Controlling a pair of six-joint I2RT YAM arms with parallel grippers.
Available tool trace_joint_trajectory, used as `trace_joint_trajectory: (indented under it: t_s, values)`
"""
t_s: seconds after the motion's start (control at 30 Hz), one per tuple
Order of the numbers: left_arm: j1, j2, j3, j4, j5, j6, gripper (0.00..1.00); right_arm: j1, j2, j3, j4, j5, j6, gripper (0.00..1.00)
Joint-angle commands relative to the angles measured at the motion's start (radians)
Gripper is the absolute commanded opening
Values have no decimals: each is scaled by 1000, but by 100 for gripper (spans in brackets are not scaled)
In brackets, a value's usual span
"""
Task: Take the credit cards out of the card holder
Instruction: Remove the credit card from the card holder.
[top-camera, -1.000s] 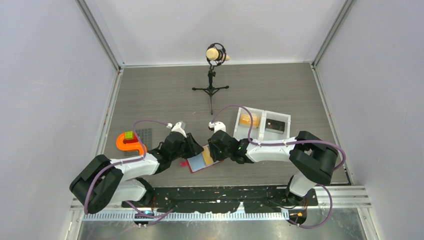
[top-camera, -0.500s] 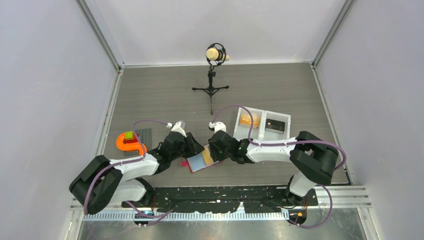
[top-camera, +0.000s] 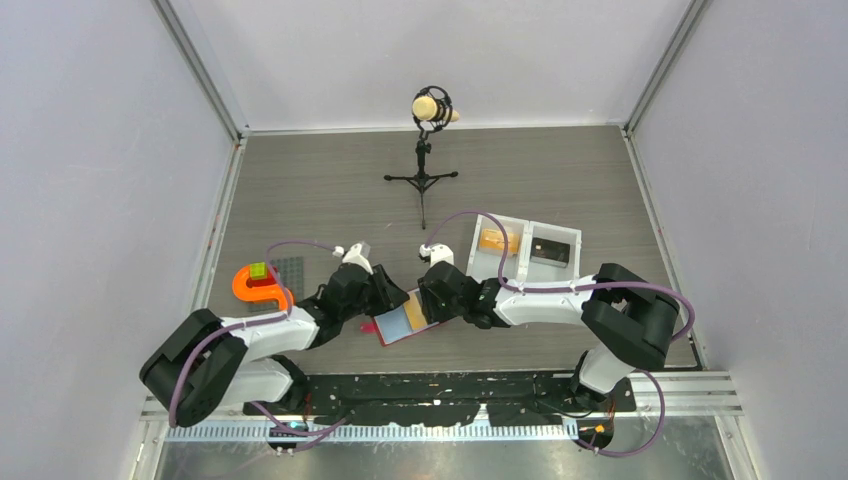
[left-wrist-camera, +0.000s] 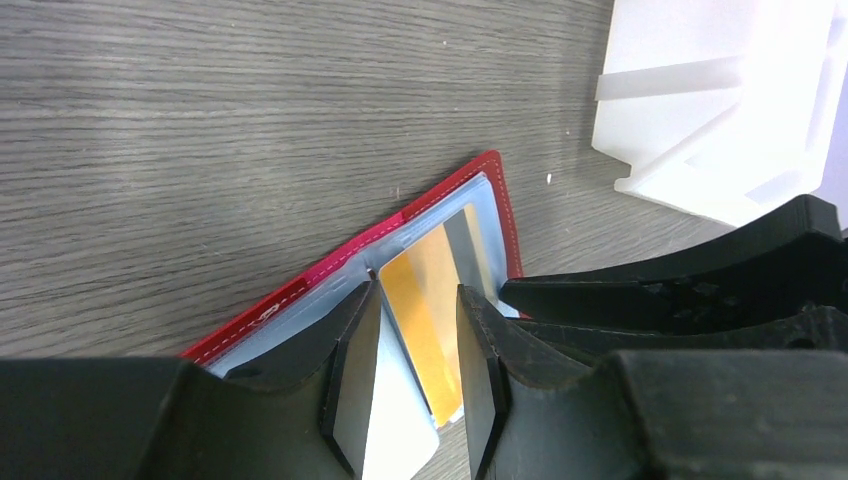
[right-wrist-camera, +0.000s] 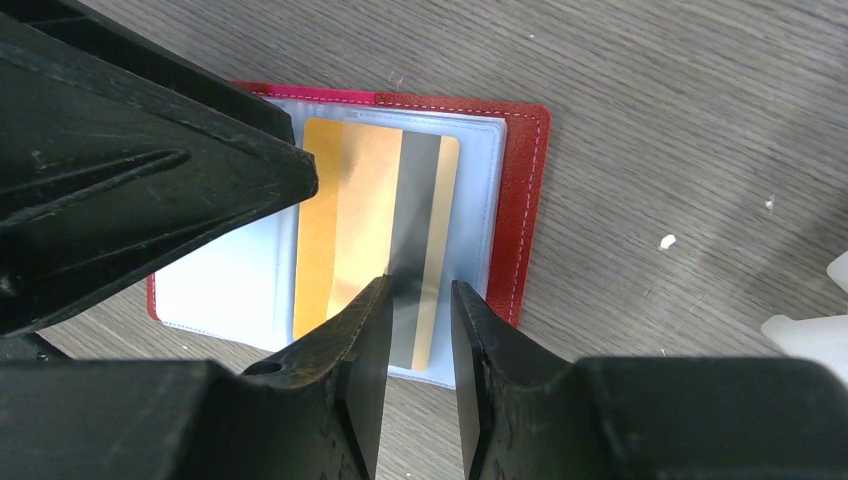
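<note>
The red card holder (top-camera: 398, 335) lies open on the table between both arms, with its pale blue-grey pockets facing up. A gold-orange credit card (right-wrist-camera: 350, 230) with a dark stripe sits in a pocket; it also shows in the left wrist view (left-wrist-camera: 430, 300). My left gripper (left-wrist-camera: 410, 400) is open, its fingertips down on the holder's left pocket beside the card. My right gripper (right-wrist-camera: 418, 360) is open with a narrow gap, just above the card's striped near end. The two grippers almost touch over the holder (right-wrist-camera: 522, 200). A dark grey card (top-camera: 550, 250) lies in the white tray.
A white two-compartment tray (top-camera: 524, 262) stands right behind the holder, with an orange block (top-camera: 497, 240) in its left part. A microphone stand (top-camera: 424, 175) is at the back. An orange curved piece with a green block (top-camera: 255, 283) and a dark plate (top-camera: 288, 270) lie at the left.
</note>
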Motion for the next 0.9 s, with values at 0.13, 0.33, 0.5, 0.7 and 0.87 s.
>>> trace_joint_trajectory:
  t_s: [0.13,0.33,0.5,0.7,0.87]
  values:
    - [5,57,-4,64,-4,-1,36,-2,-20,-15,-13,-2,14,35]
    - [5,65,-16,79,9,-7,35,-2,-19,-21,-10,-4,16,33]
    - [5,69,-42,156,47,-39,31,-2,-16,-20,-8,-4,17,33]
    - [4,86,-43,178,84,-50,29,-2,-15,-22,-5,-9,20,33]
    - [5,86,-44,182,85,-49,27,-2,-15,-20,-5,-8,19,32]
